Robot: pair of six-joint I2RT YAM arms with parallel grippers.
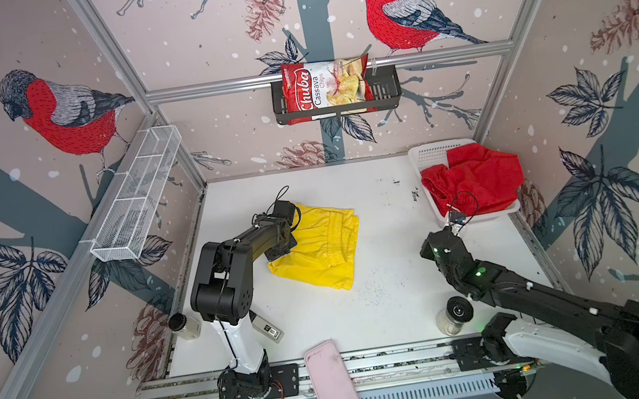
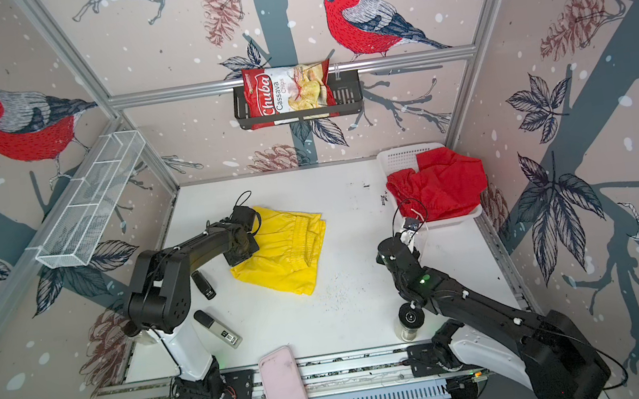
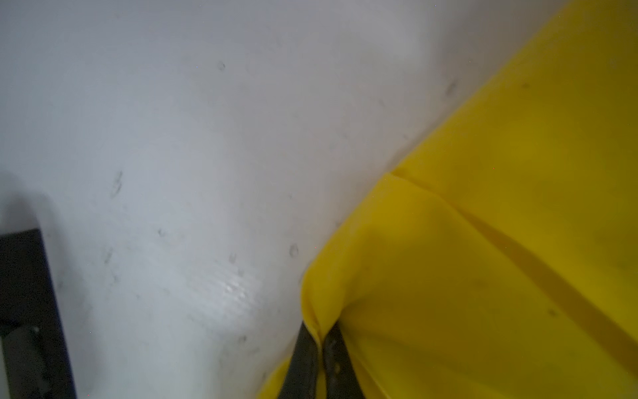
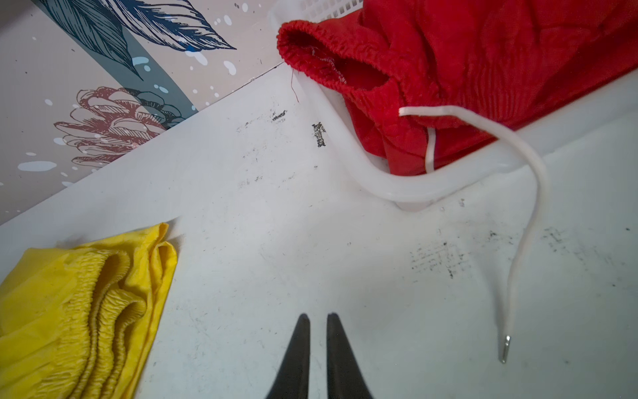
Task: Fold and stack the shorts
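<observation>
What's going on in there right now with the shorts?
The left end effector is shut on an edge of the yellow shorts, which look partly folded on the table. The right end effector holds nothing, its jaws slightly apart over bare table near the white basket. The red shorts sit crumpled in that basket, with the white drawstring trailing over its rim. Nothing is stacked yet.

Left end effector (image 3: 320,340) tightly clamped

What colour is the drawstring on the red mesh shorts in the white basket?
The drawstring is white with a metal tip, clearest in the right wrist view.
</observation>
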